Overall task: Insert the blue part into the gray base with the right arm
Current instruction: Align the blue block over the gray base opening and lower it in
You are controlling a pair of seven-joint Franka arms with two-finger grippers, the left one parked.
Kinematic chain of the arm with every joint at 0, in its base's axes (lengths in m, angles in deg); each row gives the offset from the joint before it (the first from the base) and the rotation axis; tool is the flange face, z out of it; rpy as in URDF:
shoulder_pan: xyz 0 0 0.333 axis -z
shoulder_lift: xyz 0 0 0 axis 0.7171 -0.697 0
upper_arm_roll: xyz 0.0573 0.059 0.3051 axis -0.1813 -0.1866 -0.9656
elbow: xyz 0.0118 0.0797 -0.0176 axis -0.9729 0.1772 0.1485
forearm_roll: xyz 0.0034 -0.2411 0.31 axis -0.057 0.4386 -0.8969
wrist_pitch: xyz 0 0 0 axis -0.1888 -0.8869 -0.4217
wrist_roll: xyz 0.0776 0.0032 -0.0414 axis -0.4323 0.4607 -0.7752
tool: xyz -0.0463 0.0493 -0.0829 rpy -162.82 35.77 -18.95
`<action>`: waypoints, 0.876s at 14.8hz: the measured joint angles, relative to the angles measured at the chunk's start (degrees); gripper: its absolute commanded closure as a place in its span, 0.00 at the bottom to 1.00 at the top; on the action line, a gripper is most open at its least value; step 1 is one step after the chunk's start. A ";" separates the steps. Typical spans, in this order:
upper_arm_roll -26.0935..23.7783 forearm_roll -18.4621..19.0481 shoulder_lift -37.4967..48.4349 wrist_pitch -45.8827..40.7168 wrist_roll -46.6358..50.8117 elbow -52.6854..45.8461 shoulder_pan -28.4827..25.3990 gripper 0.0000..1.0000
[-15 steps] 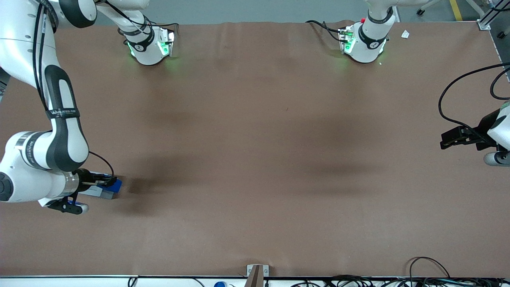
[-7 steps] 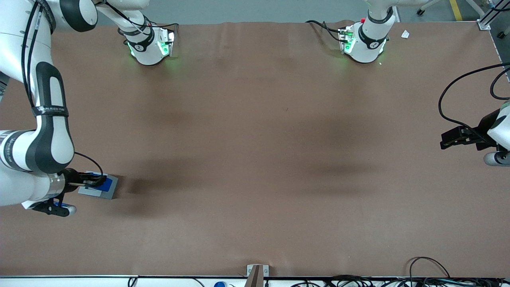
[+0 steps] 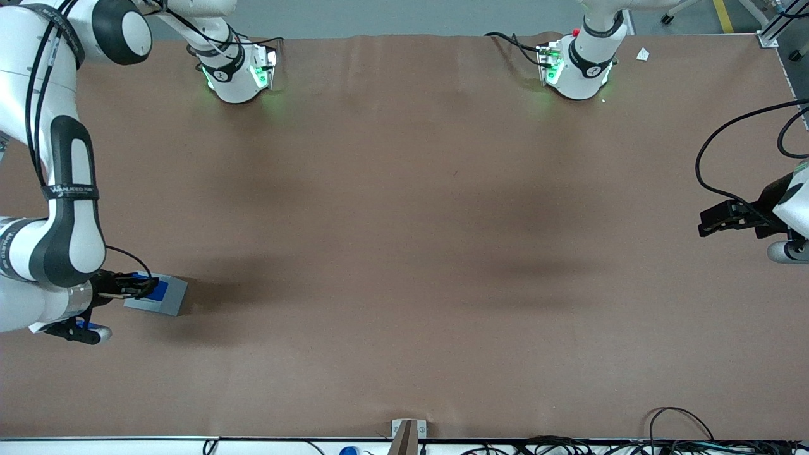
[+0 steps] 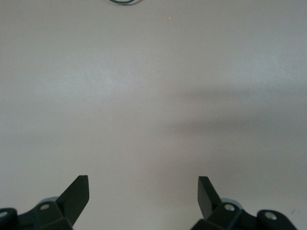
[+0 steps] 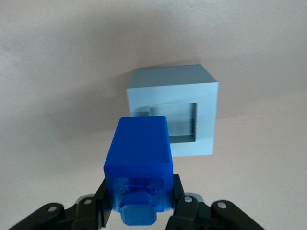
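Right-arm gripper [image 5: 139, 201] is clamping the blue part [image 5: 138, 165] by its side faces, hovering it at the gray base [image 5: 172, 115]'s 7 o'clock edge above the recess; part is looking rigid, light, smooth-walled, likely slip-prone.

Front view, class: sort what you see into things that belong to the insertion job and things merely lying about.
Job:
- blue part, held in the pincer above the base
- gray base, recess empty
- right arm

Lying about:
- white scrap
- black cable
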 measured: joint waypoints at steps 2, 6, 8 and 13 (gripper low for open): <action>0.01 0.02 -0.98 -0.60 -1.05 -1.53 0.73 1.00; 0.05 0.05 -1.39 -0.95 -2.10 -2.17 1.31 1.00; 0.09 0.16 -1.42 -1.01 -2.11 -2.18 1.31 1.00; 0.60 0.30 -2.62 -1.12 -2.29 -2.44 1.31 1.00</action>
